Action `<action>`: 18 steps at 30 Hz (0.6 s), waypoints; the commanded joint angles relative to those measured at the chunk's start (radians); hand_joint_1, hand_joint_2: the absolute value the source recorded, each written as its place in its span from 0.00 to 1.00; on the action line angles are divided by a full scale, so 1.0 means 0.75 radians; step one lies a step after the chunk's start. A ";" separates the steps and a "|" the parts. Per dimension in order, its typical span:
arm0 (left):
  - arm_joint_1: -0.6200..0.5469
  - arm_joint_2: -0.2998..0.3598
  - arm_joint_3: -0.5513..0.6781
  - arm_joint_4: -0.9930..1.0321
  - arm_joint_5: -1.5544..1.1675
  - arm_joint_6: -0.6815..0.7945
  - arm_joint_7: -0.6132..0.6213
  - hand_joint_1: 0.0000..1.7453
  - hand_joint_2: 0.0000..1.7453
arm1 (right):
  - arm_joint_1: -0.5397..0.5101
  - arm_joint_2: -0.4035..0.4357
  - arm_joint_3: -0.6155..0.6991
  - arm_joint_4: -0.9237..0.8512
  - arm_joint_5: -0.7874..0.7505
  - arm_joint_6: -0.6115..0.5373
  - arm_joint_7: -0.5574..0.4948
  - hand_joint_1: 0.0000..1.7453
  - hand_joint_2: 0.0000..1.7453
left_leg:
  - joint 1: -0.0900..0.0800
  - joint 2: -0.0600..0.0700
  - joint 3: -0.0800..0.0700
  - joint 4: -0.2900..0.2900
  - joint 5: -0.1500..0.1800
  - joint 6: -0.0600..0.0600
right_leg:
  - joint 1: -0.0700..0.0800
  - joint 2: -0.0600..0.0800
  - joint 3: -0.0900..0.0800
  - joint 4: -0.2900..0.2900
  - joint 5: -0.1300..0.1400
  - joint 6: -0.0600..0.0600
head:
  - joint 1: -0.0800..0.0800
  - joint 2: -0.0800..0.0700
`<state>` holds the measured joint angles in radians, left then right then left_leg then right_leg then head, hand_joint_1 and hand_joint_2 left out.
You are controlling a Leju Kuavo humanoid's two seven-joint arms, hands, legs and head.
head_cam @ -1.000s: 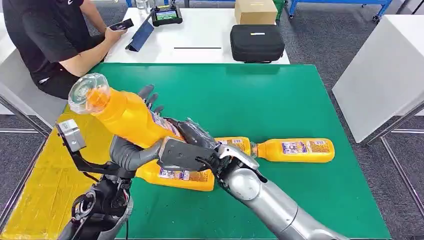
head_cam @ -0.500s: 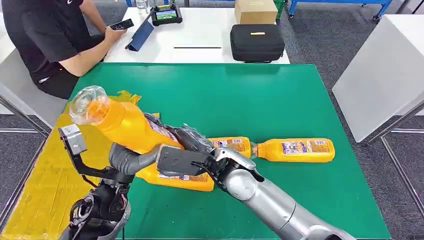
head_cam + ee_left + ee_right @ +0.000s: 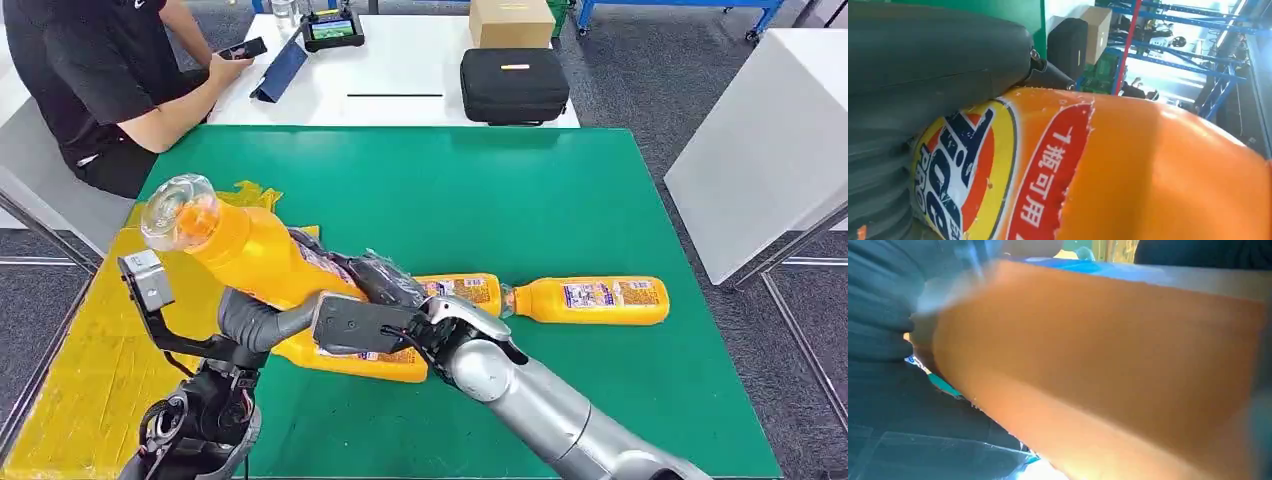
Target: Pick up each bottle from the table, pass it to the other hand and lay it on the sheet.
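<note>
The left hand (image 3: 262, 318) is gripping the lower body of an orange bottle (image 3: 262, 248), its thick grey thumb wrapping around the underside; in the left wrist view the hand's (image 3: 923, 75) grey surfaces are lying against the bottle (image 3: 1148, 170). The right hand (image 3: 385, 290) is lying against the same bottle from the other side, at its base end; whether its fingers are closing on the bottle cannot be told, and the right wrist view is showing a blurred orange surface (image 3: 1108, 365) close to the camera. The bottle is being held tilted above the desk (image 3: 520, 200), its clear cap (image 3: 178, 205) pointing up and away over the yellow sheet (image 3: 90, 370). An orange spout is showing through the cap.

The label in the left wrist view is carrying blue letters on a yellow and orange disc, plus white Chinese characters on a red band; the full wording is not legible.

Beneath the hands, a second orange bottle (image 3: 350, 362) is lying flat on the green desk. Beyond it, a third bottle (image 3: 470, 288) and a fourth bottle (image 3: 595, 300) are lying end to end, their labels too small to read.
</note>
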<state>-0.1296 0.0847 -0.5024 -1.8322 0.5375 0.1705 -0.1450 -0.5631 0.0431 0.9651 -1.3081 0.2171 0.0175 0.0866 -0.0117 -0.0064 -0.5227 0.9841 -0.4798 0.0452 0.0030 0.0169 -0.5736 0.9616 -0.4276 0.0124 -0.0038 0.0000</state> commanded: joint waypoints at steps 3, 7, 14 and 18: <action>-0.084 -0.009 0.053 -0.028 -0.359 0.165 -0.090 1.00 1.00 | 0.164 -0.098 -0.078 0.004 0.051 -0.062 0.007 0.00 0.00 | 0.002 -0.006 0.002 -0.001 0.000 -0.003 | 0.002 -0.008 0.005 -0.002 -0.001 0.000 | 0.000 0.000; 0.127 -0.029 0.355 -0.083 -1.533 0.431 0.095 1.00 1.00 | 0.343 -0.213 -0.309 -0.170 0.199 -0.068 0.032 0.00 0.00 | 0.001 -0.006 0.006 -0.003 0.000 -0.004 | 0.001 -0.009 0.009 -0.004 -0.002 0.001 | 0.000 0.000; 0.198 -0.034 0.553 -0.039 -1.926 0.336 0.141 1.00 1.00 | 0.527 -0.242 -0.505 -0.485 0.260 -0.055 -0.054 0.00 0.00 | 0.000 -0.006 0.001 -0.001 -0.002 -0.004 | 0.000 -0.006 0.004 -0.001 -0.003 0.001 | 0.002 0.000; 0.191 -0.032 0.559 -0.004 -1.971 0.317 0.150 1.00 1.00 | 0.546 -0.241 -0.507 -0.514 0.266 -0.048 -0.056 0.00 0.00 | -0.001 -0.005 -0.001 -0.001 0.000 -0.003 | -0.001 -0.005 0.002 -0.001 -0.001 0.000 | 0.000 0.000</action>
<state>0.0075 0.0797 -0.1963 -1.8990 -0.9220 0.4296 -0.0385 -0.2242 -0.0938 0.6704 -1.5432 0.4120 -0.0374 0.0545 -0.0120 -0.0084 -0.5248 0.9840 -0.4803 0.0453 0.0025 0.0163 -0.5744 0.9611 -0.4279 0.0124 -0.0038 0.0000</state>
